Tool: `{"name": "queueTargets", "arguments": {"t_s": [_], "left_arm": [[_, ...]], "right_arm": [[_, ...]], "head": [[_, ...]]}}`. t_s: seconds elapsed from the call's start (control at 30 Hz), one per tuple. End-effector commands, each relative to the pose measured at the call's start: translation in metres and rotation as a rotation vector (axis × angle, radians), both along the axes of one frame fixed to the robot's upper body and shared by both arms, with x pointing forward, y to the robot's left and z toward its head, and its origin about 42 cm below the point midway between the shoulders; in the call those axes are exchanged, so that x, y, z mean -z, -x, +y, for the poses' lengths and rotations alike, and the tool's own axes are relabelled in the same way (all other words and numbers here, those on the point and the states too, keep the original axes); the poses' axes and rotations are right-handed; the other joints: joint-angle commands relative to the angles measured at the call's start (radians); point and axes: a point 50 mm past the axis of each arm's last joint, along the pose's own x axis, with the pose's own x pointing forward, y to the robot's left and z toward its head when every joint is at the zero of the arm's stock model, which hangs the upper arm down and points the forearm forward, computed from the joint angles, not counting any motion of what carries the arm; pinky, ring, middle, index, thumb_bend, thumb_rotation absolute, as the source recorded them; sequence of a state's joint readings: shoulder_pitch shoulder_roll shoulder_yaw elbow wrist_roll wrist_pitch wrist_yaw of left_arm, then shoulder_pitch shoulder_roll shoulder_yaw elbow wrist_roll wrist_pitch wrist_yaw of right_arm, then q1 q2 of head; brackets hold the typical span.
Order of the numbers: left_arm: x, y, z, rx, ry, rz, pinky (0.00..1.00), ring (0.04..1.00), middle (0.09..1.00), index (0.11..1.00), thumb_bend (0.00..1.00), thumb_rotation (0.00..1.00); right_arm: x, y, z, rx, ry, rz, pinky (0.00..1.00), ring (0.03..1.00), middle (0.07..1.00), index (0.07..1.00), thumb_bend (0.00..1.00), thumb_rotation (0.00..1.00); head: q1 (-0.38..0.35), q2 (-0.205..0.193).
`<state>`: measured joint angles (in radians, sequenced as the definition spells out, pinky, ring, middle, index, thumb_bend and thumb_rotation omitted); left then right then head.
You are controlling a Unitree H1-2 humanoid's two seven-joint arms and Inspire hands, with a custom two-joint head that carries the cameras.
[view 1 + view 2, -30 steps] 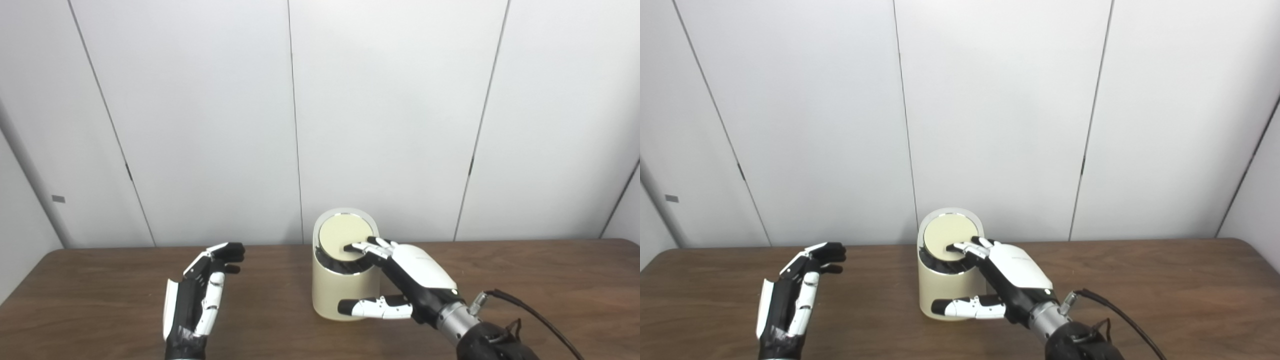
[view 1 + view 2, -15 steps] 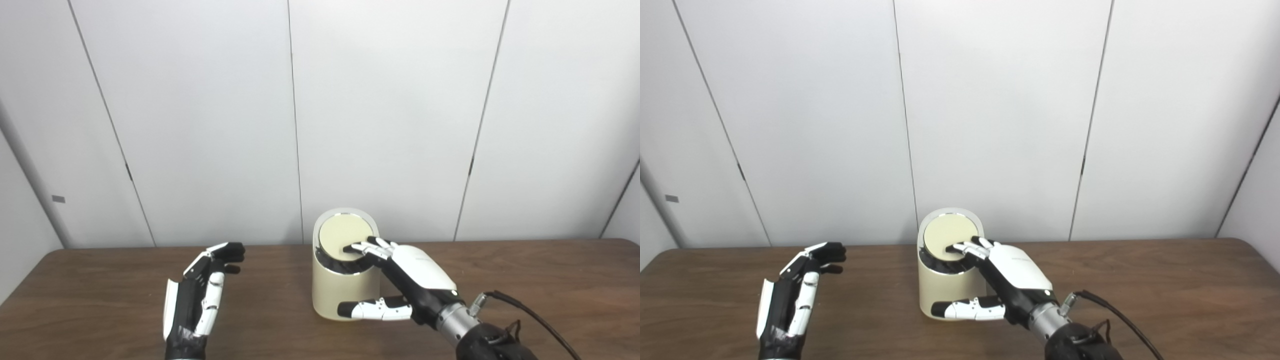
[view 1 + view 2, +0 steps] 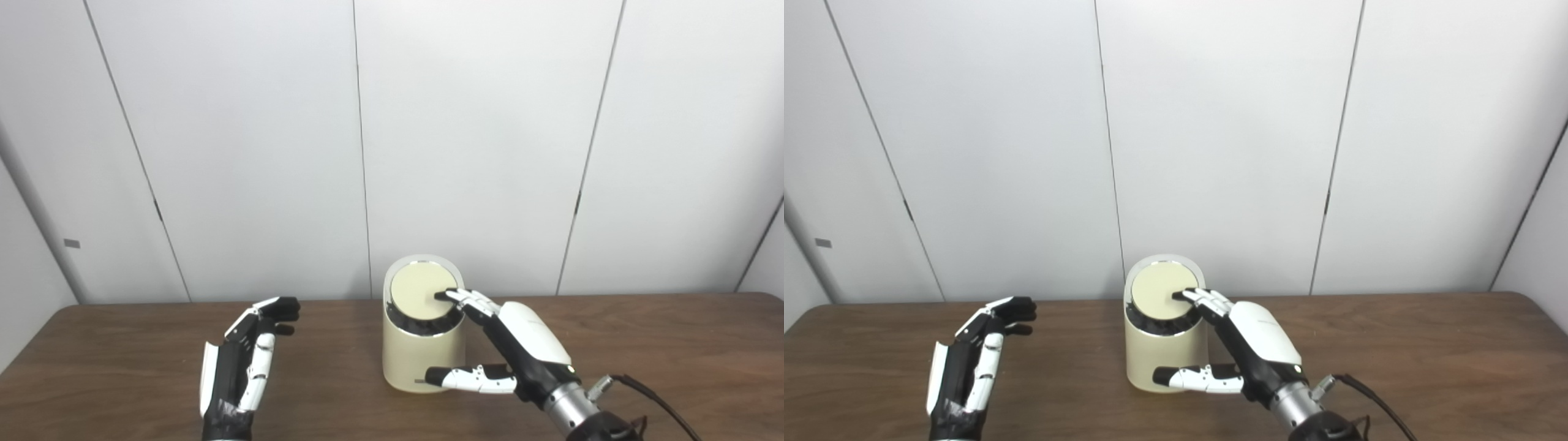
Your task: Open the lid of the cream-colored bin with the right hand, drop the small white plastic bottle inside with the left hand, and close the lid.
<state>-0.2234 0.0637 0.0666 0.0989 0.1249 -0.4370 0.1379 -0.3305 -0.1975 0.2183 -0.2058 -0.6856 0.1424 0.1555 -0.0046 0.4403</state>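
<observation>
My right hand [image 3: 520, 343] covers the bin [image 3: 419, 355]'s right flank and the right edge of its lid [image 3: 421, 293]. Can't tell if my fingertips [image 3: 444, 296] press the lid or just sit over it. Lid looks down, so bin interior is hidden; can't see any bottle. Both forearms cut off at the bottom edge; right wrist cable [image 3: 658, 398] runs out of the picture too. My left hand [image 3: 245, 361] is edge-on, palm side hidden. Bench [image 3: 122, 367] cut off at the left, right and bottom edges.

table [image 3: 122, 343]: dark wood grain | bin [image 3: 422, 361]: smooth matt cream plastic
</observation>
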Motion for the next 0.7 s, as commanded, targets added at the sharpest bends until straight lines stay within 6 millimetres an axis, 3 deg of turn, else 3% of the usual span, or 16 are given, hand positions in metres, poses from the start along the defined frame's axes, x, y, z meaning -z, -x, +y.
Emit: {"name": "queueTargets", "arguments": {"t_s": [0.0, 0.53, 0.67], "left_arm": [[-0.018, -0.007, -0.001, 0.007, -0.015, -0.073, 0.61, 0.677, 0.692, 0.681, 0.35, 0.84], [-0.017, -0.006, -0.001, 0.003, -0.013, -0.07, 0.62, 0.677, 0.692, 0.682, 0.34, 0.83], [-0.017, -0.007, 0.0, 0.003, -0.015, -0.072, 0.62, 0.678, 0.693, 0.682, 0.35, 0.83]], "right_arm": [[-0.017, -0.002, 0.001, -0.013, -0.035, -0.113, 0.85, 0.95, 0.96, 0.922, 0.72, 0.83], [-0.013, 0.0, -0.006, 0.012, -0.1, -0.135, 0.87, 0.961, 0.958, 0.915, 0.71, 0.81], [-0.008, 0.001, -0.015, 0.029, -0.143, -0.178, 0.85, 0.932, 0.935, 0.91, 0.64, 0.81]], "head": [[0.0, 0.001], [0.003, 0.002], [0.0, 0.0]]}}
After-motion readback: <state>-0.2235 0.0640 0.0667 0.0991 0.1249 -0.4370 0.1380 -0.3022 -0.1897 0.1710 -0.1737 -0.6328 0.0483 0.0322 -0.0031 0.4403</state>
